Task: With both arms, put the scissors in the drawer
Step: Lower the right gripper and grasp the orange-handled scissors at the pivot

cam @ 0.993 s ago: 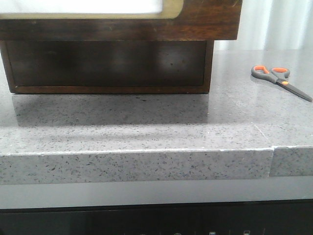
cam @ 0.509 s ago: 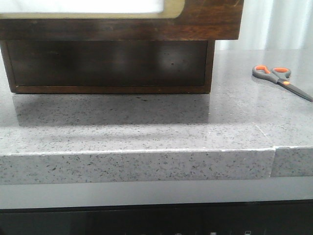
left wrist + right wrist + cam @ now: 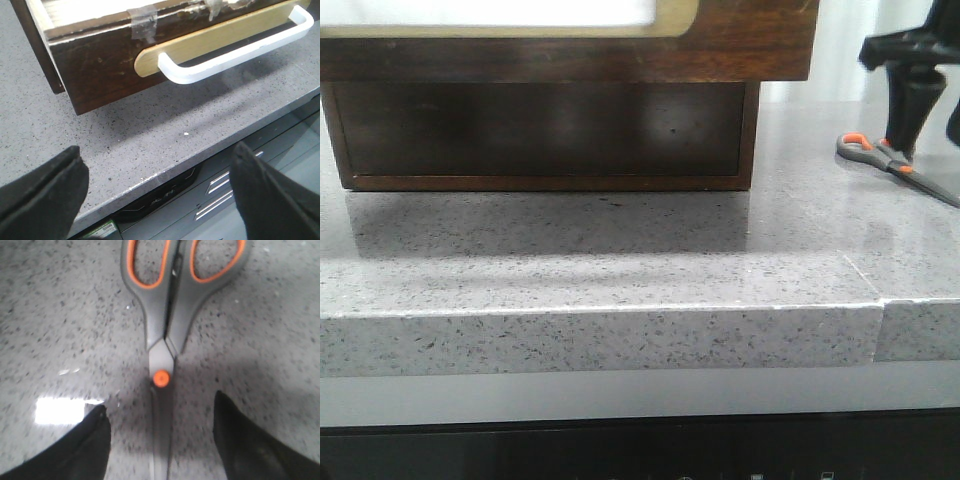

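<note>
One scissors lying flat, one drawer, two spread right fingers.

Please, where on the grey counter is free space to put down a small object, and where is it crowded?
The widest bare patch of the counter runs from the drawer and the cabinet under it to the front edge. Bare counter also lies below the drawer's white handle. The far right is crowded: the right gripper straddles the scissors.

Kitchen: speckled grey stone countertop
</note>
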Tool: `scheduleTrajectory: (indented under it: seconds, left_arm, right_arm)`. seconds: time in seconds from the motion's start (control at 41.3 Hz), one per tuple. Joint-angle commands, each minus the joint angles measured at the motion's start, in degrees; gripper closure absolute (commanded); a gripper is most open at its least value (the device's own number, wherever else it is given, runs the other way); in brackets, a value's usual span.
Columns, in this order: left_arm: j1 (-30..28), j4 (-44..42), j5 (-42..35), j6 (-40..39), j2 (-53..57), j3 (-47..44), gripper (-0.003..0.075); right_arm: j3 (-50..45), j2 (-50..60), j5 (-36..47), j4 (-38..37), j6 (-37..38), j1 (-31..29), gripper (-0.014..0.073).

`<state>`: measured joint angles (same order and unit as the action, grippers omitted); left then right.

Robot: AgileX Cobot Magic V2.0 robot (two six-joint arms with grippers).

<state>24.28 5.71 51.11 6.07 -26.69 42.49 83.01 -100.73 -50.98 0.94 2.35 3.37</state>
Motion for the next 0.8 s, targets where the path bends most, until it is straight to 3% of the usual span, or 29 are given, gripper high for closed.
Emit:
scheduleTrajectory:
  seconds: [0.0, 0.339, 0.63, 0.775]
  left_arm:
    - [0.4, 0.9, -4.3, -0.5, -0.4, 2.0, 0.0156]
    - [0.4, 0.9, -4.3, -0.5, -0.4, 2.0, 0.0156]
    - [0.4, 0.9, -4.3, -0.5, -0.4, 2.0, 0.0156]
    - [0.4, 0.9, -4.3, -0.5, -0.4, 2.0, 0.0156]
  right_arm:
    - [3.1, 0.3, 2.3, 0.1, -0.3, -0.5, 0.0118]
    - [4.6, -4.0, 3.5, 0.1, -0.3, -0.5, 0.0258]
    - [4.6, -4.1, 3.5, 0.1, -0.3, -0.5, 0.0550]
    - [4.6, -3.4, 3.3, 0.1, -0.3, -0.5, 0.0558]
